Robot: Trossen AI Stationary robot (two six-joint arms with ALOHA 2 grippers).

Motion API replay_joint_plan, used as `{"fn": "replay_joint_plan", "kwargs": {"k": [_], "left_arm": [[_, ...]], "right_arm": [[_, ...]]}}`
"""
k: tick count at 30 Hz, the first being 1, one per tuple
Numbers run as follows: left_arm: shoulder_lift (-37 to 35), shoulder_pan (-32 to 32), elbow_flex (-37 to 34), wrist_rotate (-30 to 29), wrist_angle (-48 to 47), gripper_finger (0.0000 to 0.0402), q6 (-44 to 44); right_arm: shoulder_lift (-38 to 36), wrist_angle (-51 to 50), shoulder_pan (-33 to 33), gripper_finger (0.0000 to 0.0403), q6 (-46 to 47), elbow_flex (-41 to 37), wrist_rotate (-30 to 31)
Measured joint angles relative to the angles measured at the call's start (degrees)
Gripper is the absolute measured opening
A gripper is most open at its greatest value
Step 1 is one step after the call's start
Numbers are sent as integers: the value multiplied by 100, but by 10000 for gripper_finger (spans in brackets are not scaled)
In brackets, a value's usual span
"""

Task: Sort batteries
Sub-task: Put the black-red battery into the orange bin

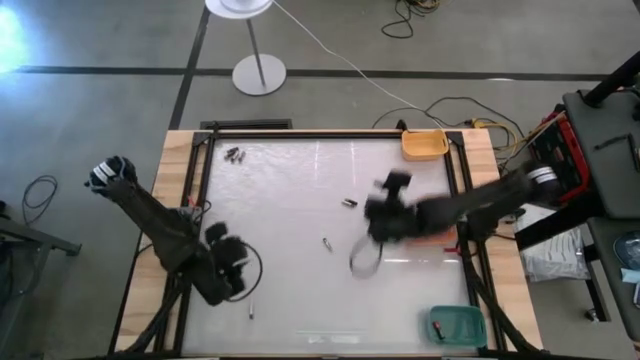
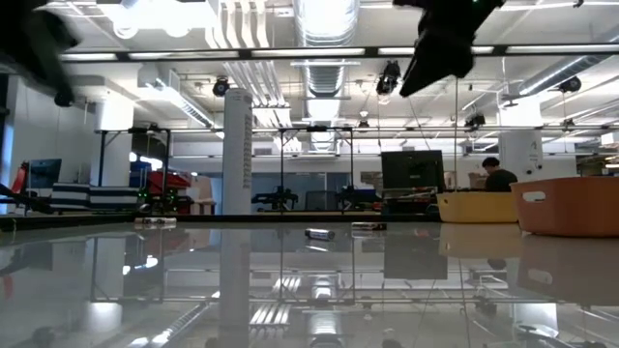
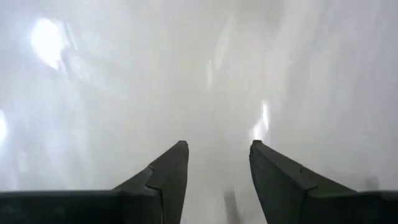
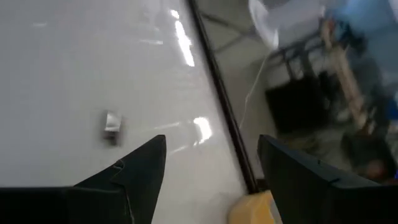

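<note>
Risk of nudging a loose battery (image 1: 349, 202) across the glossy tabletop (image 1: 290, 300) and missing the yellow tray (image 1: 424, 145), with right pincer (image 4: 211, 163) apart, empty, raised mid-table, left pincer (image 3: 217, 163) apart, empty, raised near the front-left.

Robotics lab / open workshop floor. Exposed ceiling ducts (image 2: 324, 24) and strip lights over a white column (image 2: 237, 150), other test rigs and a dark monitor (image 2: 412, 171) behind that column, a person (image 2: 498, 175) seated beside the monitor. Bare concrete floor (image 1: 100, 110) with loose cables (image 1: 40, 195) around the framed counter (image 1: 300, 200)
</note>
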Motion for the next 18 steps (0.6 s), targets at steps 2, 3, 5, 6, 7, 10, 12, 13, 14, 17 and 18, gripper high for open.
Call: {"fn": "replay_joint_plan", "kwargs": {"k": [2,3,5,6,7,10,12,13,14,17,18], "left_arm": [[-186,283,6,-1099,407,152,610],[-258,429,1,-1598,661,152,991],[-367,743,1,-2233,1181,152,1915],[-419,906,1,-2383,1402,152,2365],[-469,1084,3,-2414,1583,152,2765],[-564,1670,127,-2115,1685,152,3364],[-616,2075,272,-1737,1666,152,3424],[-641,2278,345,-1534,1656,152,3444],[-656,2464,434,-1307,1655,152,3478],[-686,2892,746,-913,1666,152,3575],[-690,2984,880,-891,1670,152,3596]], "right_arm": [[-472,378,-617,249,-343,-256,-541],[-686,635,-940,250,-494,-398,-899],[-1071,1265,-1591,251,-689,-686,-1684],[-1206,1549,-1911,251,-774,-827,-2045],[-1301,1754,-2211,250,-808,-955,-2364],[-1363,1915,-2896,245,-871,-1166,-2980],[-1326,1888,-3166,241,-863,-1176,-3166],[-1297,1788,-3258,239,-835,-1132,-3230],[-1261,1576,-3327,238,-834,-1048,-3316],[-1143,812,-3359,234,-835,-574,-3323],[-1120,566,-3352,233,-828,-373,-3324]]}}
